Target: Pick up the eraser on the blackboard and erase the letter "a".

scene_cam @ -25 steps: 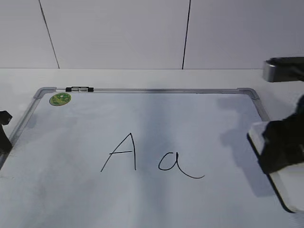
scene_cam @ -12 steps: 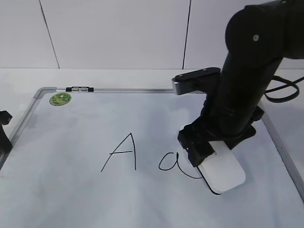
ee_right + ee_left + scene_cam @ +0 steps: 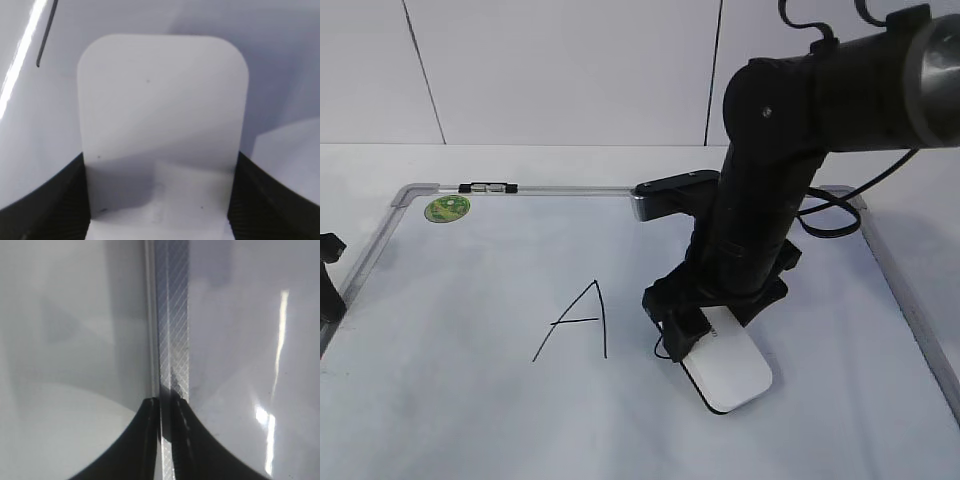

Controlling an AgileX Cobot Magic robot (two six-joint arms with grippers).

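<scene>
My right gripper is shut on the white eraser and holds it flat on the blackboard, right of the capital "A". The eraser and arm cover the place of the letter "a". Only a short black arc shows at the gripper's left edge. In the right wrist view the eraser fills the space between the fingers of my right gripper. My left gripper rests at the board's left edge. In the left wrist view its fingers are close together over the frame.
A green sticker and a small black-and-white clip sit at the board's far left corner. The silver frame runs under my left gripper. A black marker stroke shows at the top left of the right wrist view.
My right arm has swept left across the board with the eraser, from the right edge onto the "a". The "a" was whole before; now almost none of it shows. The left arm has not moved.
</scene>
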